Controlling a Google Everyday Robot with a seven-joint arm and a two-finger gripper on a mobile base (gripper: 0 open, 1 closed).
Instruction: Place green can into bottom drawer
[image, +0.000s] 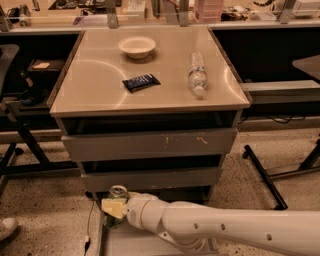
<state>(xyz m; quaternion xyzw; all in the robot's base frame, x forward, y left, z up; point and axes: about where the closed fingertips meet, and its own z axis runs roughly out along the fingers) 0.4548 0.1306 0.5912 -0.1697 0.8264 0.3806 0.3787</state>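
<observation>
The green can (116, 195) with its silver top stands upright in my gripper (114, 206), at the back left corner of the open bottom drawer (130, 242). The pale fingers (113, 206) are shut around the can's body and hide most of it. My white arm reaches in from the lower right across the drawer. The drawer is pulled out low toward the camera, and my arm covers most of its floor.
Two upper grey drawers (150, 145) with scuffed fronts sit above. On the tabletop (95, 85) are a white bowl (137, 47), a dark snack bar (141, 82) and a clear water bottle (198, 74). Black stand legs (262, 175) are on the floor at right.
</observation>
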